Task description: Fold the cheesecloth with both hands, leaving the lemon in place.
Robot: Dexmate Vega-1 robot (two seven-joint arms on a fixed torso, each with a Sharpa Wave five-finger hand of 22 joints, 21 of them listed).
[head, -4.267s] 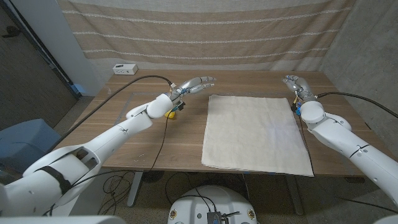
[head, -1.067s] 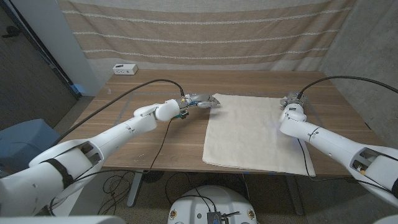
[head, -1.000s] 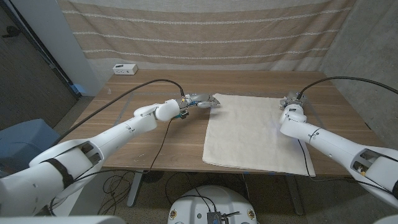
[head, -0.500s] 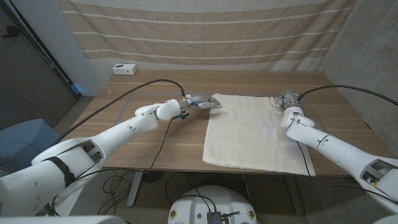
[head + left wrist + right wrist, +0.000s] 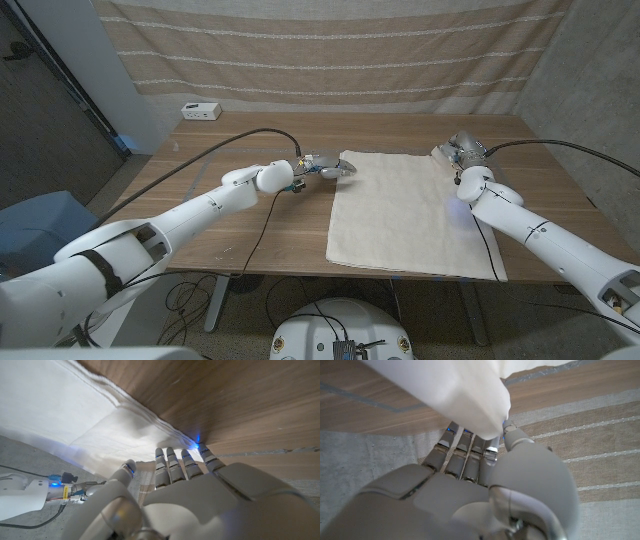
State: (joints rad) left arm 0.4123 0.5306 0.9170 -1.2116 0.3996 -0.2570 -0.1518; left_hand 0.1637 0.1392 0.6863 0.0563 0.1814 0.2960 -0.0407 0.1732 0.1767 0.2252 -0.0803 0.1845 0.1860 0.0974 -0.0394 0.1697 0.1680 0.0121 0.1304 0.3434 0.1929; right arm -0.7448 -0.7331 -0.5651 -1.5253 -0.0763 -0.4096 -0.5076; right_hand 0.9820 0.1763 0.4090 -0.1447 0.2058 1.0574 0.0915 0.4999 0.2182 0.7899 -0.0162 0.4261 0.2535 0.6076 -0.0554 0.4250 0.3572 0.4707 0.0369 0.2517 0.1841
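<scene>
Cheesecloth [image 5: 410,212] lies flat on the worktop [image 5: 250,215], long axis running from both hands back toward the robot. Left hand [image 5: 328,168] is open beside the far-left corner; right hand [image 5: 458,151] has the far-right corner lifted between its fingers. Fold direction: toward the robot.

— Colours? Off-white square cheesecloth [image 5: 412,213] on brown wood-grain table [image 5: 250,225].
— Behind? Beige fabric curtain [image 5: 330,50], pale horizontal stripes. Glossy white robot arms [image 5: 190,215], black cables [image 5: 215,145].
</scene>
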